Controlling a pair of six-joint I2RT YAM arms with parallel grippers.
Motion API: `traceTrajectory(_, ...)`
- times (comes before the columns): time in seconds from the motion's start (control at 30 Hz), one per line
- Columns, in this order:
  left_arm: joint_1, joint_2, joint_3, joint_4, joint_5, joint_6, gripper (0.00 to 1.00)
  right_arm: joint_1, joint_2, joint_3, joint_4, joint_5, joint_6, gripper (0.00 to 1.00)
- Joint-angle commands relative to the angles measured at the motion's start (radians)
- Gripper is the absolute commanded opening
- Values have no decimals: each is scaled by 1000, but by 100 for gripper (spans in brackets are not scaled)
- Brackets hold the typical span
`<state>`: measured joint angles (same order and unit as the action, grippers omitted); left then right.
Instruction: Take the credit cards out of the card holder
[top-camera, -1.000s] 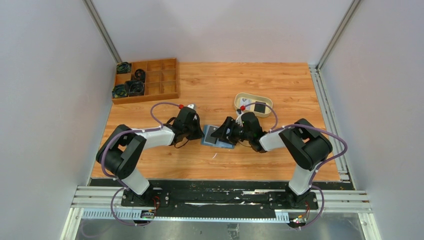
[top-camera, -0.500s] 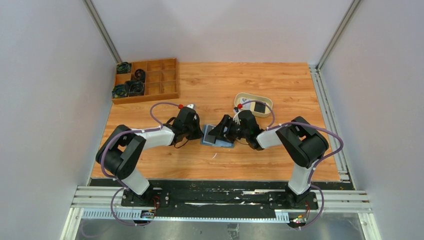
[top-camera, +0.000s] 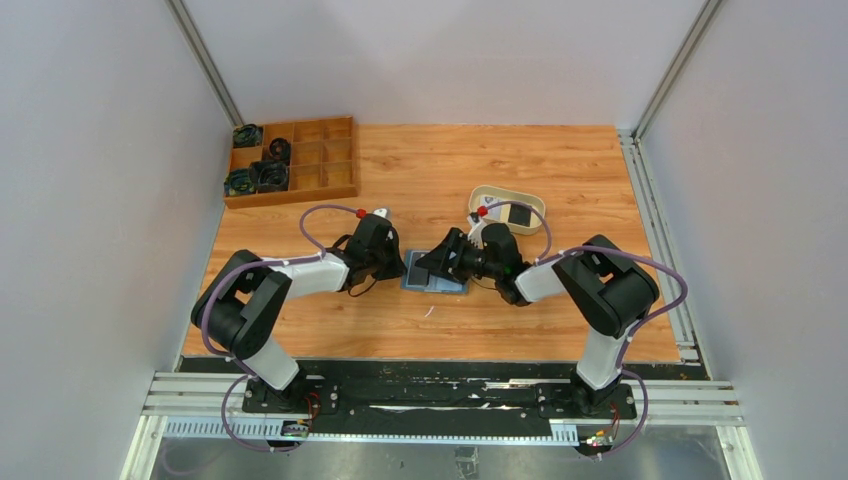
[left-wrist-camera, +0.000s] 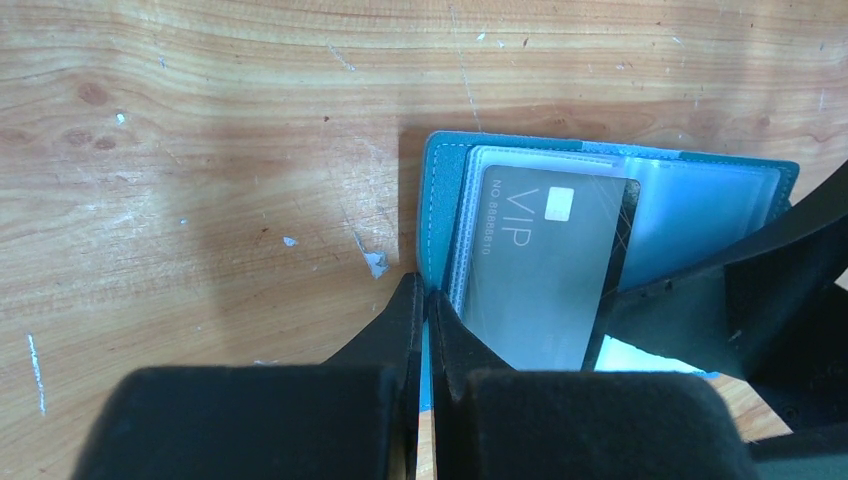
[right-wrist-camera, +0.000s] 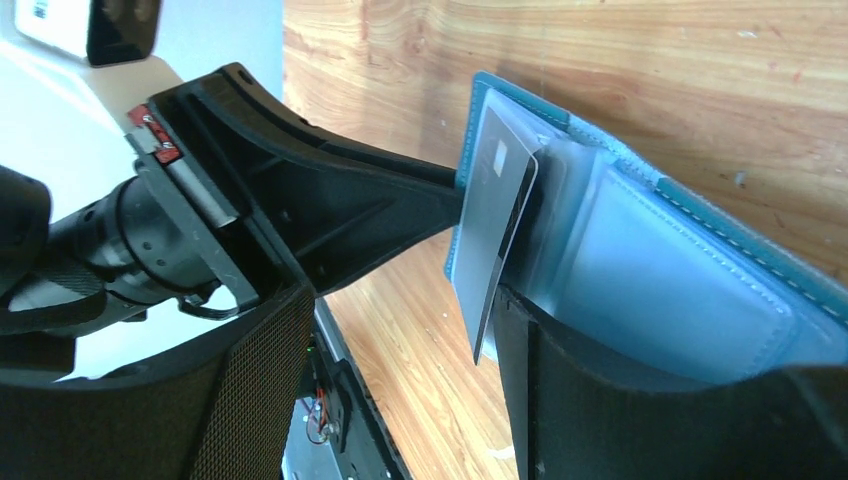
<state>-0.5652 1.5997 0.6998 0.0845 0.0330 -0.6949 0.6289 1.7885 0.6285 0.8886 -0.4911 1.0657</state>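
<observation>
Card holder (top-camera: 437, 276) lies open, flat on table (top-camera: 450, 170), betw both grippers. L gripper (left-wrist-camera: 425, 300) clamped shut on holder's left edge, pinning it. R gripper (right-wrist-camera: 405, 320) jaws wide, straddling grey VIP card (left-wrist-camera: 540, 260). Card tilted up, partly out of clear sleeves (left-wrist-camera: 700, 205), leaning on one finger, not pinched. Risks: jaws close off-centre, so card skids or drops flat; close too deep, so sleeve caught too & whole holder dragged; hard pull by R could slip soft edge from L pinch; thin card may bow & pop free
</observation>
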Motion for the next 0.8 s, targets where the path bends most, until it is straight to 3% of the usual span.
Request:
traceTrajectory(0.0, -7, 26, -48, -135, -30, 20, 0, 22, 21, -14, 158, -36, 47, 69)
traceTrajectory(0.13, -7, 22, -43, -143, -30, 21, 0, 30, 66, 12, 132, -44, 56, 67)
traceTrajectory(0.37, -7, 19, -42, -147, -30, 23, 0, 62, 94, 99, -111, -20, -19, 64)
traceTrajectory(0.77, -6, 18, -32, -159, -59, 29, 0, 52, 57, 125, -172, -56, -48, 59)
